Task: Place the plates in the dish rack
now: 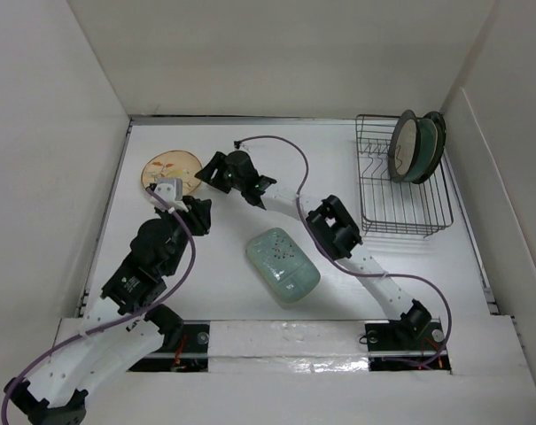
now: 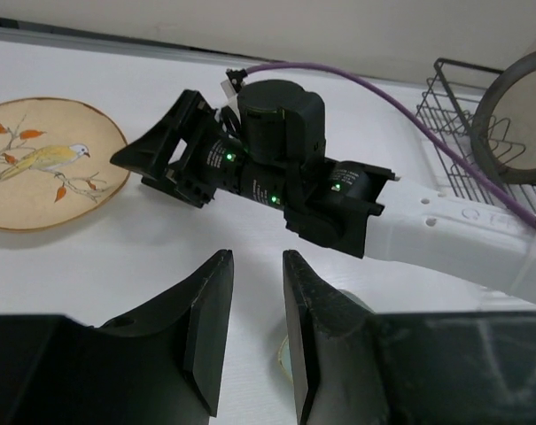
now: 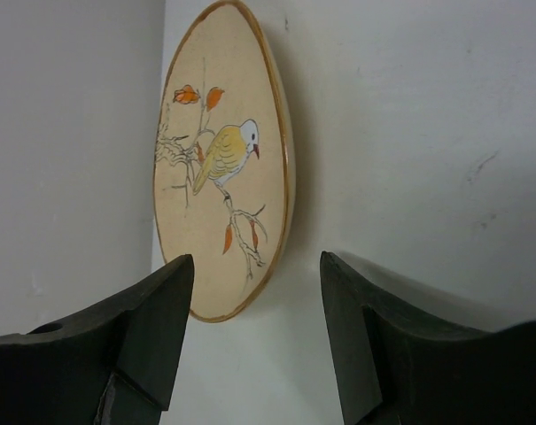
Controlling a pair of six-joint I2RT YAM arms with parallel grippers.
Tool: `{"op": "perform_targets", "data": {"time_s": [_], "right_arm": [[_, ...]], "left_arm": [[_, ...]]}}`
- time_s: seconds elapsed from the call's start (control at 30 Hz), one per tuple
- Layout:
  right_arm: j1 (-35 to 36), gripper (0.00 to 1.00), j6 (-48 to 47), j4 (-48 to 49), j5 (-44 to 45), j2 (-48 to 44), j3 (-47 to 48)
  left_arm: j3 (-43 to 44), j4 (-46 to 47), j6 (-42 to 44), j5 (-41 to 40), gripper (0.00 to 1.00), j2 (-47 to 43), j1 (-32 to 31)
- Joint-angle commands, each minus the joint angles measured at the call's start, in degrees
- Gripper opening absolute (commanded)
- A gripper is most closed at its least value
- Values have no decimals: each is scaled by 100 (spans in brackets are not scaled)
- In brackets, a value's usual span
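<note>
dish rack (image 1: 406, 218): thin dark metal wire. green oblong plate (image 1: 283, 264): glossy speckled glaze. tan plate (image 1: 172, 166): smooth, low sheen. table (image 1: 223, 292): smooth white.

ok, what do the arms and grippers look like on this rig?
The left arm and right arm have white links and black joint housings, each trailing a purple cable. The left gripper and right gripper are black with wedge-shaped fingers. Small green lights dot the right wrist.

Tan plate (image 1: 172, 171) and green oblong plate (image 1: 283, 265) lie flat; other plates (image 1: 416, 146) stand in the dish rack (image 1: 405, 217).
</note>
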Motion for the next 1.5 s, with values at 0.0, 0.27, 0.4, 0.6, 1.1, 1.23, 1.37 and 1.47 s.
{"op": "perform_targets", "data": {"time_s": [0.0,0.27,0.4,0.6,1.1,1.23,1.37,1.47], "right_arm": [[41,65,416,-79,-64,239,533],[93,61,935,-201,51,714,1016],[93,56,1172,-255,7,1039,1352],[93,46,1322,-211,-46,1286,1729],[93,0,1454,693,-327,1014,853],[41,0,1006,1581,-143,-22,-290],[-21,0,252,2196,41,-1100,-1344],[-143,0,-196,2592,138,-1962,-2197]], "left_arm": [[257,130,-99,-47,26,222,25],[151,192,-55,-82,28,-111,25],[143,200,-29,-83,29,-182,25],[134,183,-11,-12,30,-226,25],[81,60,33,-162,31,-472,25],[72,69,50,-188,31,-463,25],[81,77,59,-135,31,-437,25],[81,60,59,-170,31,-428,25]]}}
